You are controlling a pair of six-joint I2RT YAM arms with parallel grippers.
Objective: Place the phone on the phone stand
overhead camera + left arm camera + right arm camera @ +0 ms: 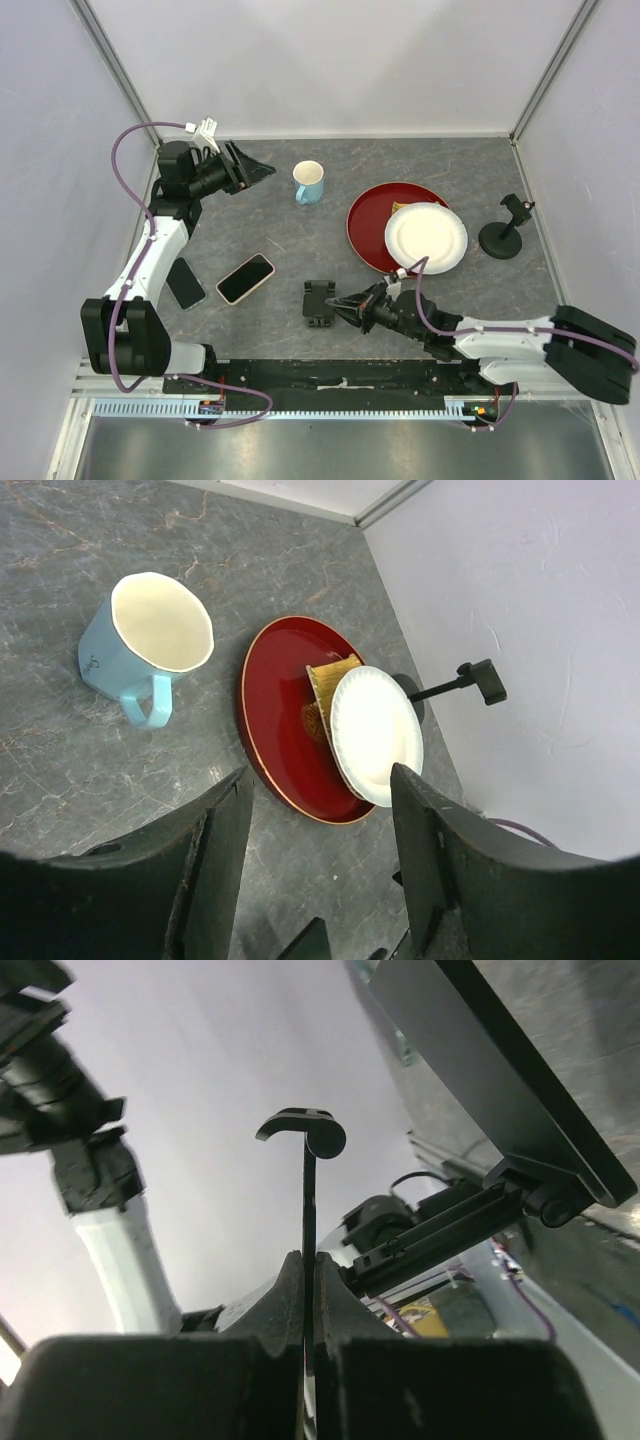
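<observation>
Phone not yet on its stand, right gripper clamped on the stand

The phone [245, 278] lies flat and screen-up on the table [290, 235], untouched, near but apart from the phone stand [319, 301] to its right. The right gripper [340, 302] is pressed together on a thin black plate of that stand, seen edge-on in its wrist view; I judge the stand is being readied. The left gripper [262, 172] hangs apart and empty at the far left, beside the blue mug [309, 181]. Lifting and seating the phone remain. No brand or writing is legible; a small mark on the mug is too small to read
</observation>
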